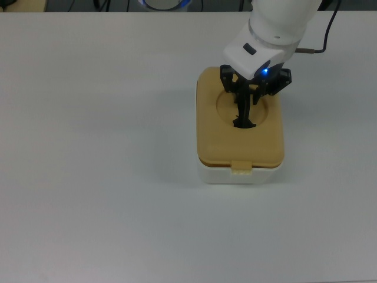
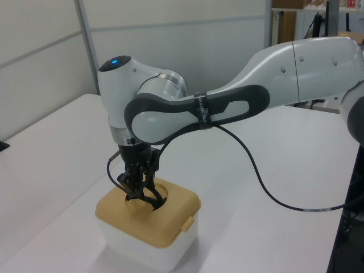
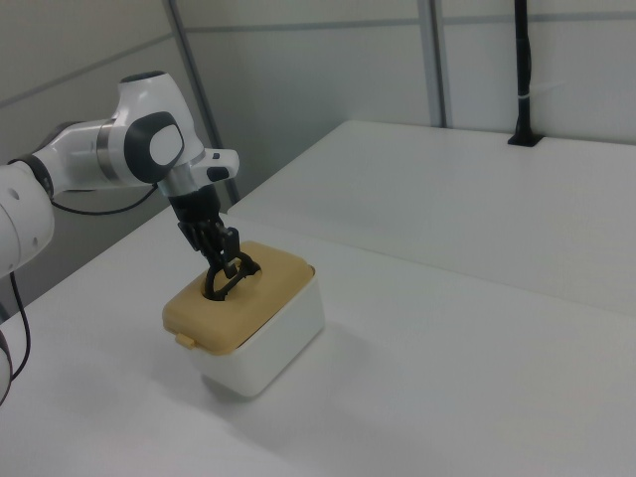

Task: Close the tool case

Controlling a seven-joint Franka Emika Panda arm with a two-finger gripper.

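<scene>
The tool case stands on the white table right of centre in the top view. Its white tub [image 1: 235,177] carries the tan-yellow lid [image 1: 215,138], which lies flat and square over the rim. The lid's front latch tab [image 1: 242,167] hangs over the tub's near wall. My gripper [image 1: 243,111] reaches down into the lid's round recess and is opening at the black handle [image 1: 242,123]. The left view shows the gripper [image 2: 139,190] on the lid [image 2: 168,219] above the tub [image 2: 136,250]. In the right view the gripper [image 3: 221,263] stands over the lid [image 3: 258,298].
The white table [image 1: 88,147] spreads wide around the case. A black cable [image 2: 267,185] hangs from the arm toward the left view's right. A black post [image 3: 522,70] stands at the table's far edge in the right view.
</scene>
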